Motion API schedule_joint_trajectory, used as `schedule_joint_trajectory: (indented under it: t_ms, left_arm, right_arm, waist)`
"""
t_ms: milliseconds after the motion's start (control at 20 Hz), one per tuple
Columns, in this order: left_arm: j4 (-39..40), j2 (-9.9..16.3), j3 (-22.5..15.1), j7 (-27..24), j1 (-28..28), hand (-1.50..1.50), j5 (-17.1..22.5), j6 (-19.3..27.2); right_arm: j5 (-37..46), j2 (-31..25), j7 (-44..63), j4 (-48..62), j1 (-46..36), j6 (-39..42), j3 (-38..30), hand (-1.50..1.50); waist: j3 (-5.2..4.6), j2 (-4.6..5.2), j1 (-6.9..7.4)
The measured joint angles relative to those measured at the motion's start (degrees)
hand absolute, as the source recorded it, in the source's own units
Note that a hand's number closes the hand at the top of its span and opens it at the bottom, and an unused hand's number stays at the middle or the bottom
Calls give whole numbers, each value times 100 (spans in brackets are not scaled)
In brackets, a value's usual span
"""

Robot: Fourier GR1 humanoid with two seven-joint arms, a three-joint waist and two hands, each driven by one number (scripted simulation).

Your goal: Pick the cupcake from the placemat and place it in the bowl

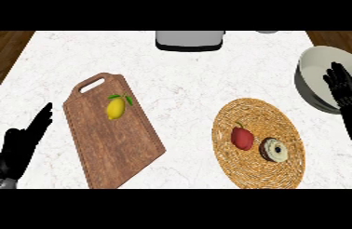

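Observation:
The cupcake [274, 150], dark with a white top, lies on the round woven placemat [258, 116] at the lower right, right beside a red apple [242, 138]. The pale bowl [314, 77] stands at the right edge, above the placemat. My right hand [340, 86] is over the bowl's right side, fingers straight and pointing up, holding nothing. My left hand [21, 146] rests open at the lower left edge, fingers up, far from the cupcake.
A wooden cutting board [110, 144] with a handle hole lies left of centre, carrying a yellow lemon [116, 108]. A grey appliance [190, 39] sits at the counter's far edge. Wood floor shows past the counter's upper corners.

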Motion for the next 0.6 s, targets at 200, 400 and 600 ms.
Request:
schedule_joint_trajectory:
  t_ms: [200, 400, 600]
  left_arm:
    - [-261, -418, 178, -284, -267, 0, 360, 28]
    - [-621, -839, 390, -605, -602, 0, 872, -8]
    - [-822, -1157, 464, -718, -776, 0, 1260, -102]
  right_arm:
    - [-276, 312, 468, -78, 112, -298, -154, -150]
    - [94, 181, 1031, 308, 483, -922, -297, -150]
    - [576, 532, 1414, 498, 737, -2119, -445, -150]
  waist:
    - [94, 51, 15]
    - [71, 112, -42]
    - [75, 82, -6]
